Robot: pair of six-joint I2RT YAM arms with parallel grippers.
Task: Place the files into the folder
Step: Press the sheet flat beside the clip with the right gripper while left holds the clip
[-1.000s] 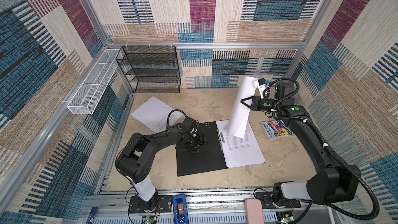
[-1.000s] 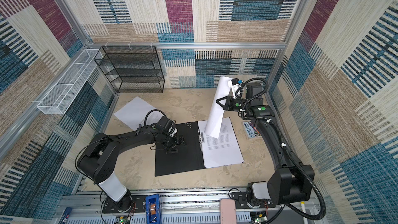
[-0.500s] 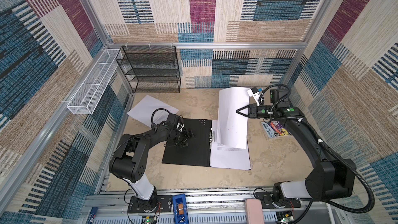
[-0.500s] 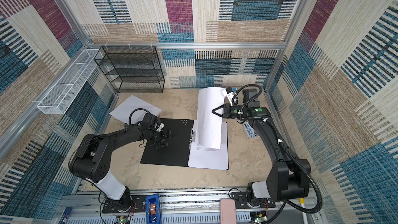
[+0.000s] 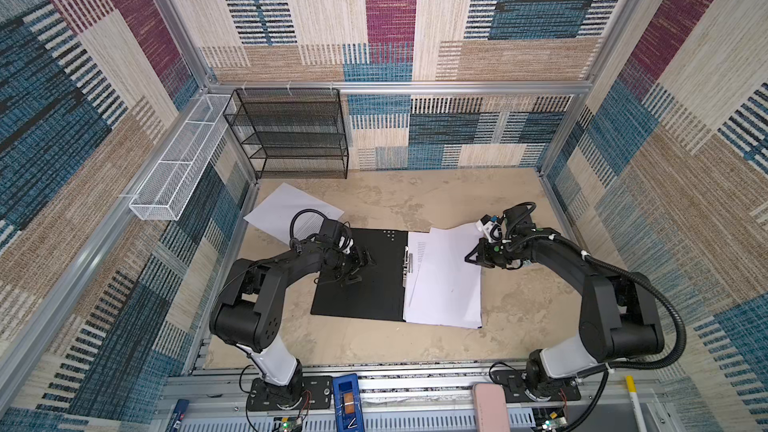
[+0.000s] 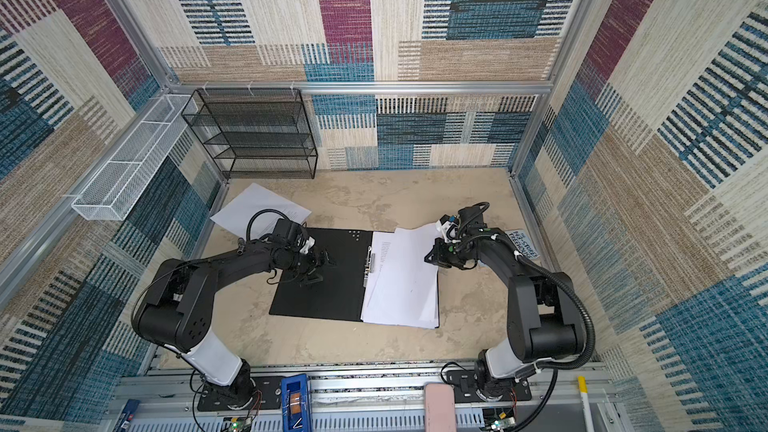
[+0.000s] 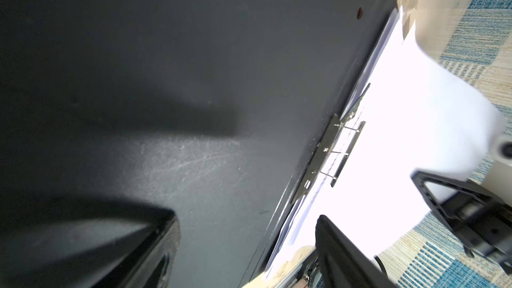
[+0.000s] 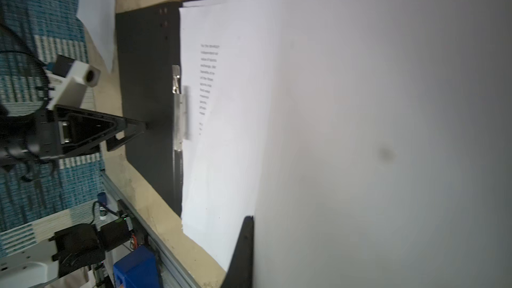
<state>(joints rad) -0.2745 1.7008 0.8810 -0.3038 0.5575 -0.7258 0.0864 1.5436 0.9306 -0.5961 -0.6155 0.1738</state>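
One open folder (image 5: 357,288) mid-frame, one file stack (image 5: 440,301) on its right half, one loose file (image 5: 282,209) upper left, left pincer (image 5: 359,270) wide, right pincer (image 5: 468,257) gripping top file (image 5: 453,243).

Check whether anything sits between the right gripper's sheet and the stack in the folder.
Nothing visible does. The sheet, held by the right gripper, droops over the stack. The left gripper is aside, over the black half of the folder; the clip sits at the spine.
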